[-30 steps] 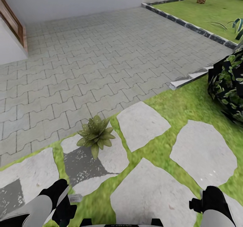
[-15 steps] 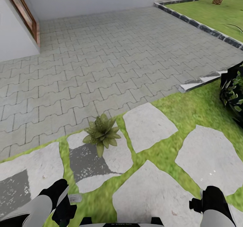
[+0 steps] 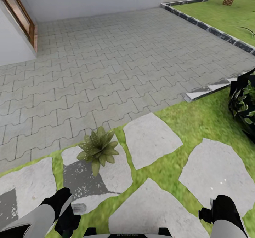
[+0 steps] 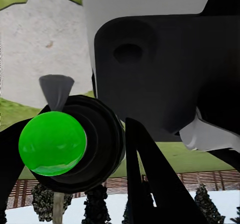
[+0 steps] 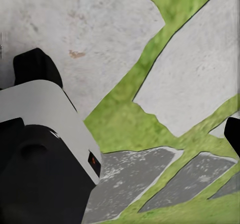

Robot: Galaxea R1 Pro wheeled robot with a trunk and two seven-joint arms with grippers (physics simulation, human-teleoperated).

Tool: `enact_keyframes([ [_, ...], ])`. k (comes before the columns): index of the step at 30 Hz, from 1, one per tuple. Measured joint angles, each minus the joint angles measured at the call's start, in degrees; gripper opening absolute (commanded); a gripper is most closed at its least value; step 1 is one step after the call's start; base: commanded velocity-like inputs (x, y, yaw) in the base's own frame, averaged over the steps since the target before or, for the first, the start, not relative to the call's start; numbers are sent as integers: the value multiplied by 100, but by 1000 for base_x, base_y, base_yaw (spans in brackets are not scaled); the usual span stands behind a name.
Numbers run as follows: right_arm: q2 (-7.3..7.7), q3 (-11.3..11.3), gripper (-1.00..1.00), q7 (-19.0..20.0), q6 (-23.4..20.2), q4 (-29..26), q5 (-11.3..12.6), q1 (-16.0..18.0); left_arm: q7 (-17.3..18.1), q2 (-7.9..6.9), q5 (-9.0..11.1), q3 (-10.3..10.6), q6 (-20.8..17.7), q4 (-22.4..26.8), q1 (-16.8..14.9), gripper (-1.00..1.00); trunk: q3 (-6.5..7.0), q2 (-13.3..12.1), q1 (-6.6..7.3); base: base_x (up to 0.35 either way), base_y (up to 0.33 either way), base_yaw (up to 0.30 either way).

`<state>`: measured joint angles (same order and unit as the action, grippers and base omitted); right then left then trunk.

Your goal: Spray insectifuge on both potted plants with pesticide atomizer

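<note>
One potted plant (image 3: 98, 149) sits on a stepping stone (image 3: 92, 176) at the edge where lawn (image 3: 198, 116) meets grey paving (image 3: 106, 64), ahead and slightly left of the robot. Low rosette, olive leaves, pot hidden under the foliage.

Left end effector (image 3: 67, 216) hangs low at the near edge of the head view, close to the body. In the left wrist view a dark round object with a bright green face (image 4: 52, 143) and a small grey nozzle-like tip sits right between the fingers. That looks like the pesticide atomizer seen end-on, but I can't confirm it from this angle, and I can't tell how far the jaws are closed on it.

Right end effector (image 3: 221, 209) is also tucked low on the other side. The right wrist view looks down on stones and grass (nothing seen between its fingers); its opening can't be judged either.

Both arms tucked in reads as a travel posture: keeps the load close while the base moves.

Dark round bush (image 3: 244, 103) at the right edge is not a target. Second potted plant not located yet.

Judgement: approach phase; the next move needs the nozzle raised and pointed at the rosette.
</note>
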<state>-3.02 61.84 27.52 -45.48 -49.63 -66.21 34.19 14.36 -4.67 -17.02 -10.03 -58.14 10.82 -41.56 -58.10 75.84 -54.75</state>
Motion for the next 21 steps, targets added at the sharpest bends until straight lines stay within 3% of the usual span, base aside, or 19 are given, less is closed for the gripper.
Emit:
enact_keyframes([
  [14, 0, 2, 100, 15, 0, 1, 1, 2, -10, 13, -20, 37, -1, 1, -30, -100, 0, 0, -1, 231, -2, 0],
  [21, -1, 0, 100, 24, 0, 0, 2, 0, -10, 41, -33, 59, 0, -1, -387, -100, 10, 0, -3, 27, 0, -98],
])
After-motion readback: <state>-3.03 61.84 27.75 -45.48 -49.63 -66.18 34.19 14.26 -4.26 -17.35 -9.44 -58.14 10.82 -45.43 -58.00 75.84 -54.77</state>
